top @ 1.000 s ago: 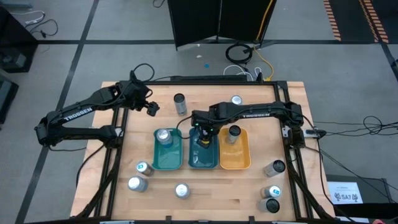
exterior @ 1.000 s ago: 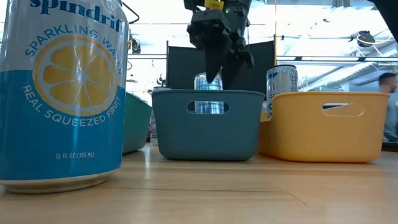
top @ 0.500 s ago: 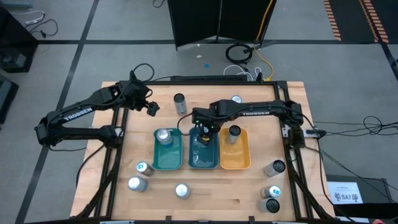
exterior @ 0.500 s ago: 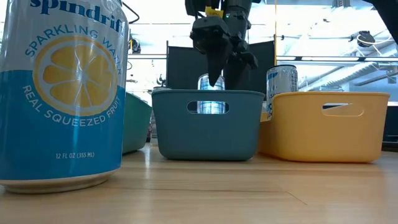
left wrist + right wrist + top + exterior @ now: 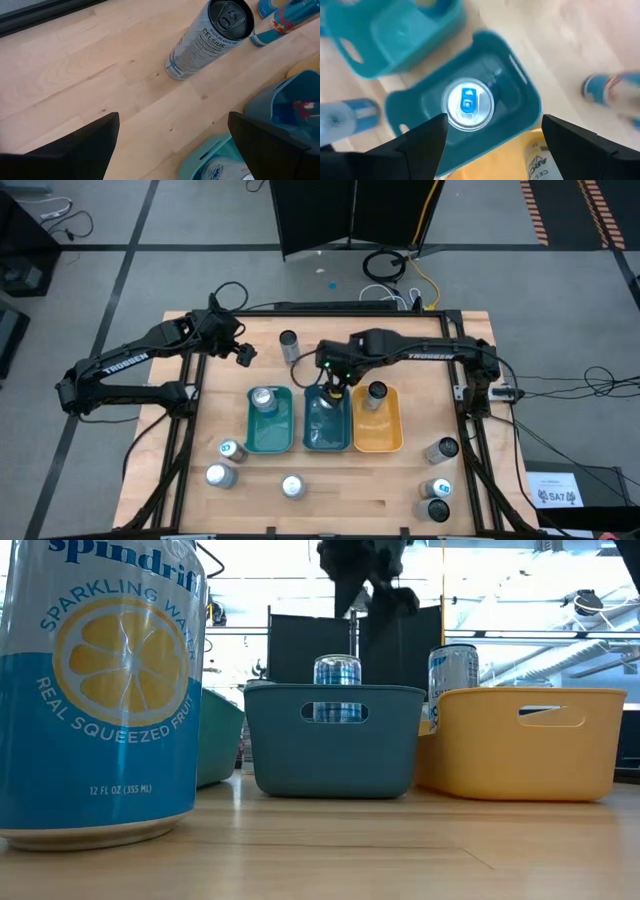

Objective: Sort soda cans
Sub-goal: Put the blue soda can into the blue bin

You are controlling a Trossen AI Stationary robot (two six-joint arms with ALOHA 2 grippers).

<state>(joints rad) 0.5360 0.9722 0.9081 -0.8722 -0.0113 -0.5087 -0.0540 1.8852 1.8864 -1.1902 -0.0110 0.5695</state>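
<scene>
We see the right gripper point(image 5: 334, 377) open above the blue bin point(image 5: 326, 423), where 1 blue-top soda can point(image 5: 468, 104) stands upright. Our left gripper point(image 5: 243, 353) waits open near a Celsius can point(image 5: 207, 41) on the table point(image 5: 330, 490).

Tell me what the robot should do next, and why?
Probably lift the right gripper clear and swing toward a loose can on the table. Its fingers are open above the blue tray, and a can stands inside, let go. The left gripper waits at the back.
</scene>
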